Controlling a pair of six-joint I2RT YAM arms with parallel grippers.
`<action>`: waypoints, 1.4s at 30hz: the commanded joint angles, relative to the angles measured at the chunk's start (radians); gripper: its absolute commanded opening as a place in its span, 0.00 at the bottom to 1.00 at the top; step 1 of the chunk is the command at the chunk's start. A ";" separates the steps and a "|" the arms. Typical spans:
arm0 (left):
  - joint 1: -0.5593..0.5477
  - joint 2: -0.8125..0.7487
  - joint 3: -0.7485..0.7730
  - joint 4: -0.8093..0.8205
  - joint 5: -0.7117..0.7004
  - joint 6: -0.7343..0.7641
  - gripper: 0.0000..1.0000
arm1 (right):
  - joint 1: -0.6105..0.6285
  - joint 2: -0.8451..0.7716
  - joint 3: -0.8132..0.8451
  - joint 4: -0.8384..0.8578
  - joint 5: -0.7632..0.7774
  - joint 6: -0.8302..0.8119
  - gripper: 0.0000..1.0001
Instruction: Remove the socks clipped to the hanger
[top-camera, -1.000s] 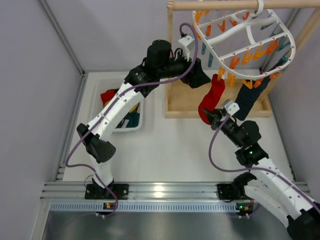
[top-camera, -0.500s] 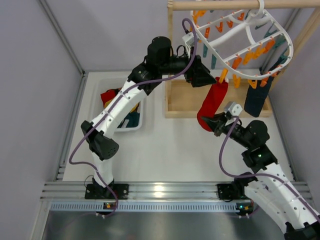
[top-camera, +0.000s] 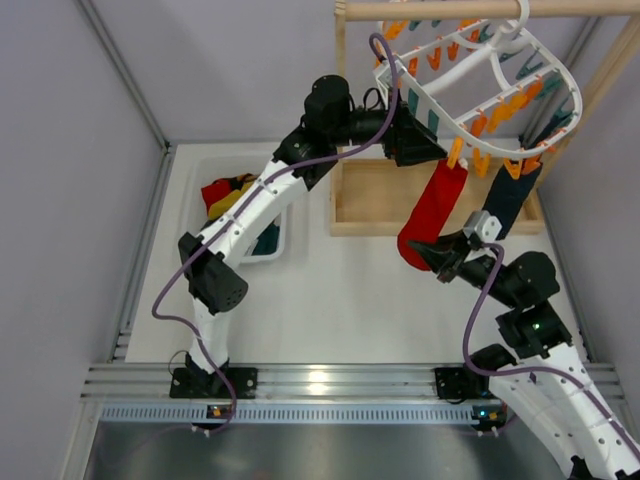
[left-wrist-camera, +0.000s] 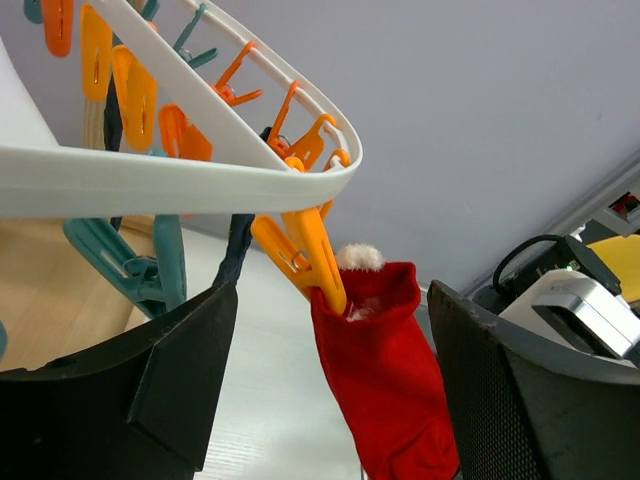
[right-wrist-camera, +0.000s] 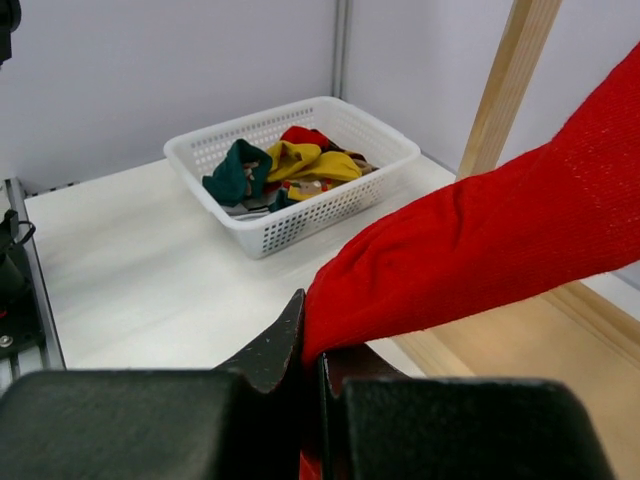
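Right wrist view: the right claw (right-wrist-camera: 305, 345) is clenched on the toe of the red sock (right-wrist-camera: 500, 230). The left claw (left-wrist-camera: 335, 350) gapes wide, holding nothing, facing the sock's orange clip (left-wrist-camera: 305, 250).

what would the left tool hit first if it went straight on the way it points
Most likely the orange clip holding the red sock by its cuff, under the hanger; it sits centred ahead of the open left tool. Depth is unclear.

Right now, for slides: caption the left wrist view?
Between open fingers, an orange clip on the hanger holds a red sock.
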 joint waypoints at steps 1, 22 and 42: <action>-0.014 0.026 0.036 0.148 0.005 -0.068 0.80 | -0.013 -0.011 0.048 -0.058 -0.056 0.005 0.00; -0.030 0.152 0.069 0.392 -0.059 -0.275 0.74 | -0.013 -0.006 0.077 -0.061 -0.152 0.013 0.00; -0.034 0.163 0.074 0.426 -0.071 -0.312 0.22 | -0.014 -0.020 0.036 -0.054 -0.120 0.011 0.00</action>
